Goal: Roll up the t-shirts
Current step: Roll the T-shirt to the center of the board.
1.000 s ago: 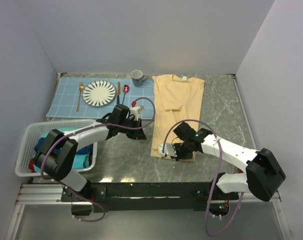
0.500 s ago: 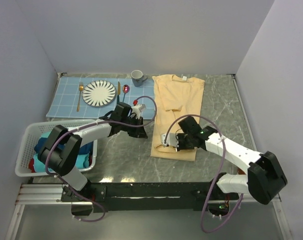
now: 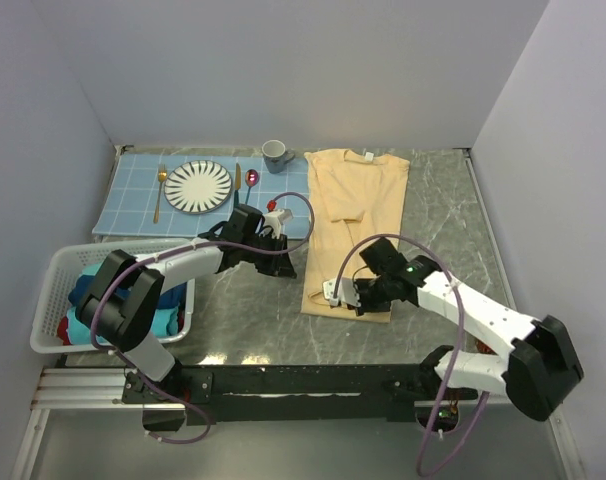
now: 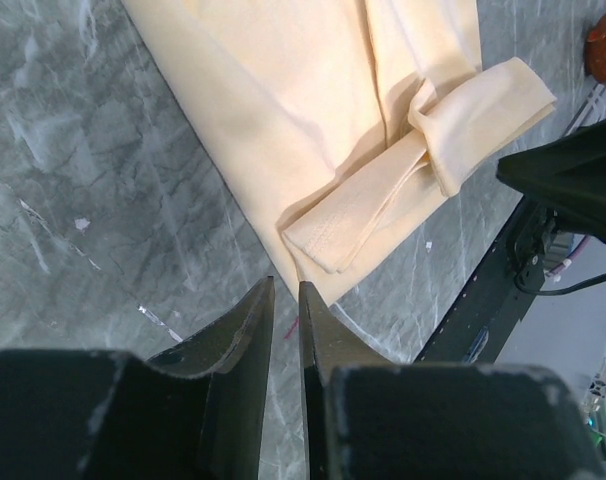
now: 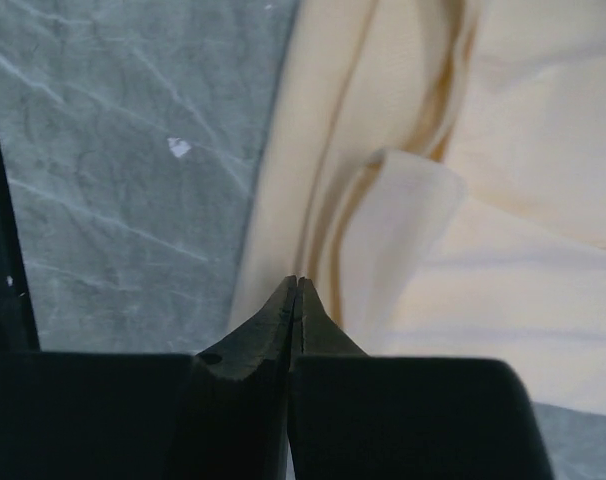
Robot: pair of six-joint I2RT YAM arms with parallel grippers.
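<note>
Perhaps on t-shirt (image 5: 503, 260): closed right pincer (image 5: 297, 284)

A pale yellow t-shirt (image 3: 361, 205) lies flat on the grey marbled table (image 3: 443, 230), collar toward the far wall. The right hand (image 3: 343, 297) is over its near edge; the left hand (image 3: 284, 265) is over bare table just beside its left edge. A white basket (image 3: 48, 305) with teal cloth (image 3: 168, 322) stands at the near left, before a blue placemat (image 3: 133, 215).

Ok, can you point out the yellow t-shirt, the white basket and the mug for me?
yellow t-shirt (image 3: 361, 195): top external view, on the flat chest area below the collar.
white basket (image 3: 51, 300): top external view, on its left lattice wall.
mug (image 3: 276, 154): top external view, on the cup's body.
</note>
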